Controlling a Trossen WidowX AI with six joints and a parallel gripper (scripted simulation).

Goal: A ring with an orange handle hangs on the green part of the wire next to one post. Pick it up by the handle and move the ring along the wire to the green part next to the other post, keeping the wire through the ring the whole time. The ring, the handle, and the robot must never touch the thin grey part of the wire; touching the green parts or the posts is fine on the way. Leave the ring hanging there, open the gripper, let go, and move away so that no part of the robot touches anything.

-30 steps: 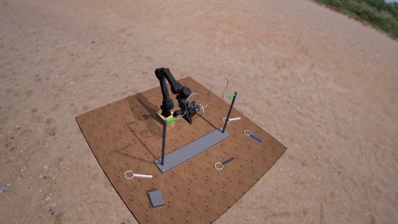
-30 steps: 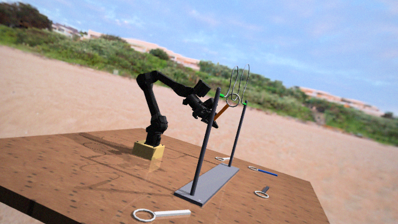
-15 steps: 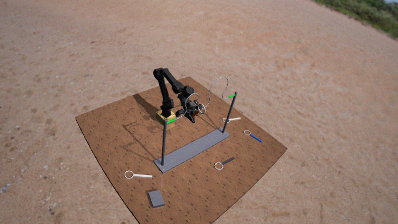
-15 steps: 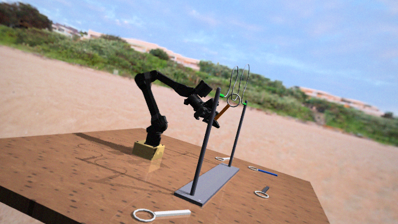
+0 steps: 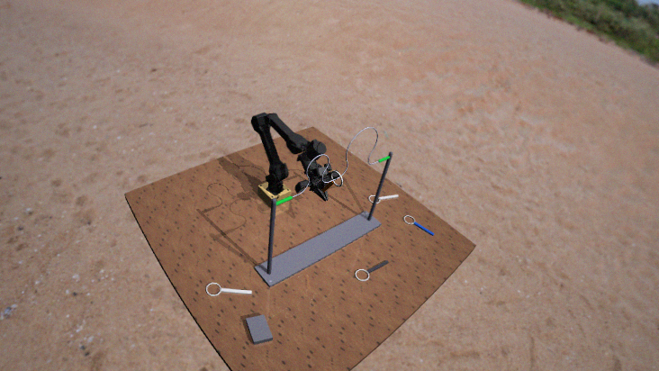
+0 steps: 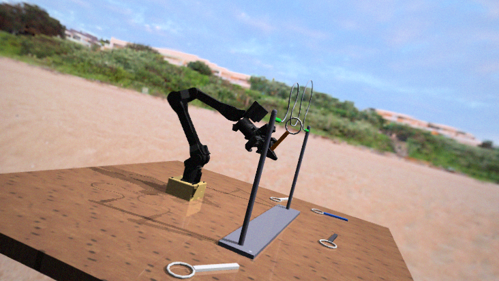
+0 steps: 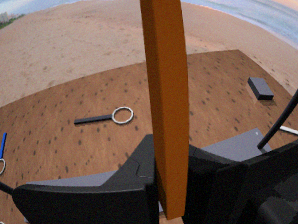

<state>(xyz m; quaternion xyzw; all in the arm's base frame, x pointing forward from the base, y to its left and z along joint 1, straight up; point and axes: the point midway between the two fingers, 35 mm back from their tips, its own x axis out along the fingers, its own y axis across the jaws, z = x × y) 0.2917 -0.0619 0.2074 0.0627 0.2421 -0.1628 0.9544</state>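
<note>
The arm [image 5: 286, 133] [image 6: 218, 106] reaches toward the wire [image 5: 347, 149] [image 6: 311, 94]; its gripper [image 5: 325, 195] [image 6: 273, 153] [image 7: 154, 140] grasps the handle [image 5: 329, 185] [image 6: 280, 140] [image 7: 169, 100]; the ring [image 5: 341, 179] [image 6: 299, 130] sits at mid-wire; best ease it along, turning to keep the wire centred.

We see the thin wire [image 5: 376, 138] [image 6: 311, 91] bending between two posts, so it blocks the upper way. Below it, above the grey base [image 5: 318, 248] [image 6: 265, 226], there is open room.
</note>
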